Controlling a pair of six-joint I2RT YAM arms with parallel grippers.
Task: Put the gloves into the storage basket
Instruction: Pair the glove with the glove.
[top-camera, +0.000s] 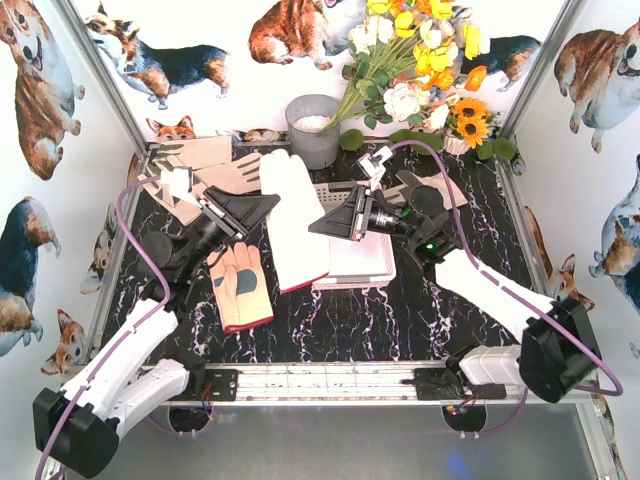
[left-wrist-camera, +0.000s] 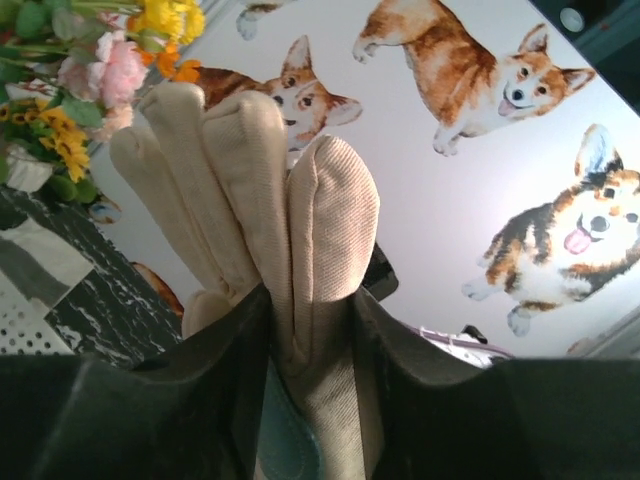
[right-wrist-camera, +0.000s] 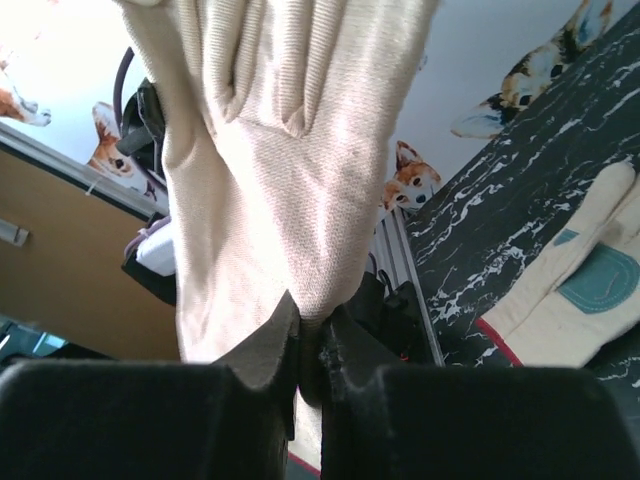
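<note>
Corgi-print walls close in a black marbled table (top-camera: 420, 310), with a flower bunch (top-camera: 420, 60) and a grey bucket (top-camera: 313, 128) along its far edge.

We judge the main risk to be a bad drop. The white glove (top-camera: 295, 215) hangs between both arms near the table's middle, and most of it lies to the left of the storage basket (top-camera: 365, 265), whose left rim it only overlaps. If either arm lets go here, we expect the glove to drape over that rim or land on the table beside the tan glove (top-camera: 240, 285). The right arm's pinch takes only a thin fold, so a pull from the other arm could slide the fabric out.

The left gripper (left-wrist-camera: 310, 310) stands narrow. The glove's fingers are wedged between its jaws and touch both inner faces, with one finger (left-wrist-camera: 230, 350) pressed to the fabric, though we cannot tell how firmly. The right gripper (right-wrist-camera: 310, 320) is all but closed, its fingers (right-wrist-camera: 265, 350) nipping the glove's right side edge.

More gloves (top-camera: 200, 160) wait in the far left corner, outside the basket.
</note>
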